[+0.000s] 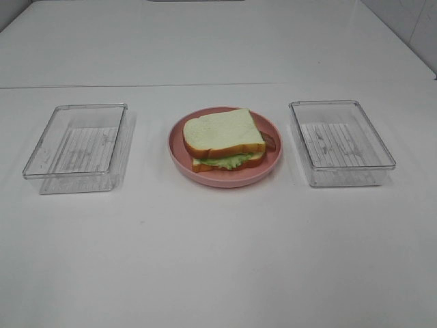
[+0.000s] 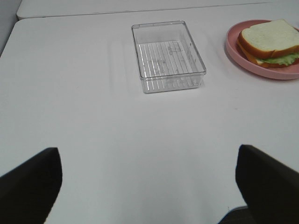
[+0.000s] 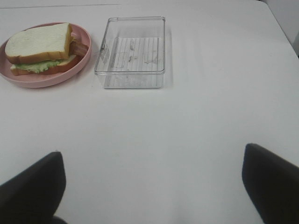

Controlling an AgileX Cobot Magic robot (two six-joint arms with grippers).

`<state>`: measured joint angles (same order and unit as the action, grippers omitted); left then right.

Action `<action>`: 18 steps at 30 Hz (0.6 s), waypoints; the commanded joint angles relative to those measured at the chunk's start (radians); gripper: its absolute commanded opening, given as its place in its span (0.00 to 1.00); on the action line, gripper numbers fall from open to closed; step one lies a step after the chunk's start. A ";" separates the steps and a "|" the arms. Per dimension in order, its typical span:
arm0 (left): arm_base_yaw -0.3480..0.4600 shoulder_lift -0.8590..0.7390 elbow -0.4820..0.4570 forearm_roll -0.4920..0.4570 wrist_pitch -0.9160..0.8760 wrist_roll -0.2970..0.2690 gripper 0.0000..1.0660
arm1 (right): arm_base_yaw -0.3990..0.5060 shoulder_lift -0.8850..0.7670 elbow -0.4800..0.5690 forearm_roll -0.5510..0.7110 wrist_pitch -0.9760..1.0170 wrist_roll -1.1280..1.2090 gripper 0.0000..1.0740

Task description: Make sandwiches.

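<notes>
Soft square sandwich on a glossy round pink plate; left claw and right claw spread wide.

Plate is set at table centre, between two trays: left tray and right tray, each well apart from it, all three roughly in one row. Sandwich is stacked on the plate: top bread slice over lettuce, bottom slice underneath, bacon protruding at the right side. Both grippers are held near the front table edge, well apart from the row.
</notes>
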<state>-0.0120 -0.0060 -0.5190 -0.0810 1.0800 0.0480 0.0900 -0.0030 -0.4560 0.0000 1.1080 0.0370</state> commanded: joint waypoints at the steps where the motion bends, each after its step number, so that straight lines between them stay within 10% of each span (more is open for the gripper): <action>1: -0.001 -0.015 0.004 0.017 -0.002 -0.013 0.89 | -0.002 -0.027 0.003 -0.009 -0.009 -0.005 0.89; 18: -0.001 -0.015 0.004 0.017 -0.003 -0.018 0.89 | -0.002 -0.026 0.003 -0.009 -0.009 -0.005 0.89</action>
<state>-0.0120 -0.0060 -0.5150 -0.0680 1.0810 0.0370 0.0900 -0.0030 -0.4560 0.0000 1.1080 0.0370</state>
